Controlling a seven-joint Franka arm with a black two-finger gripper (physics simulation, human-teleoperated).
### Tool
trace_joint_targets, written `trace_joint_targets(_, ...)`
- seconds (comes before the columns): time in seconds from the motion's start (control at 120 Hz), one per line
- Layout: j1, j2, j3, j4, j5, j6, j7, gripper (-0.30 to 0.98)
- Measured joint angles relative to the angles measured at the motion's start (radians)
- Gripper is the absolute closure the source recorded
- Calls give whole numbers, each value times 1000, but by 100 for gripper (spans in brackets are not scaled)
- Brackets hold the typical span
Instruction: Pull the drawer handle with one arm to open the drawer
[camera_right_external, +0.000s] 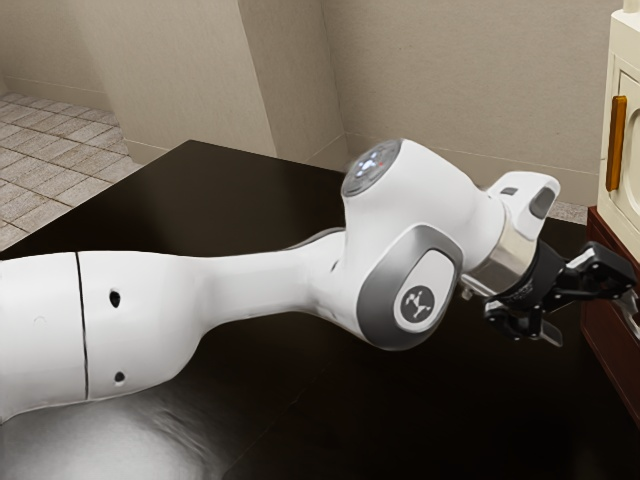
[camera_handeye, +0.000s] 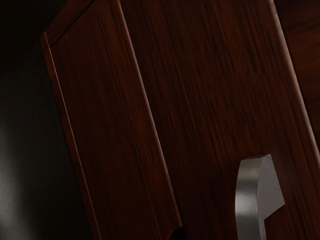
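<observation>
The gripper (camera_right_external: 590, 322) is at the exterior view's right, open, its two fingers spread wide in front of the dark red-brown wooden cabinet (camera_right_external: 608, 345). In the wrist view, the cabinet's wooden drawer front (camera_handeye: 200, 100) runs at a slant. A curved silver handle (camera_handeye: 248, 200) stands out from it at the lower right, partly cut off by the lower edge. Nothing is seen held. Whether the gripper touches the handle cannot be told.
A cream cabinet (camera_right_external: 622, 75) with an orange-brown handle (camera_right_external: 616, 145) stands on the wooden one. The black table (camera_right_external: 400, 420) lies under the arm. Beige walls and a tiled floor (camera_right_external: 50, 150) are behind.
</observation>
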Motion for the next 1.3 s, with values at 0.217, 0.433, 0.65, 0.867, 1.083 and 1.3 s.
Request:
trace_joint_targets(0.217,-4,15,0,7,9,0,3,1)
trace_joint_targets(0.433,-11,32,0,7,8,2,4,1)
trace_joint_targets(0.65,-12,-1,14,-5,10,-13,4,1)
trace_joint_targets(0.867,-11,-7,17,-15,7,-38,3,1)
trace_joint_targets(1.083,-10,-43,16,-48,6,-58,3,1)
trace_joint_targets(1.3,-11,-87,14,-92,6,-78,2,1)
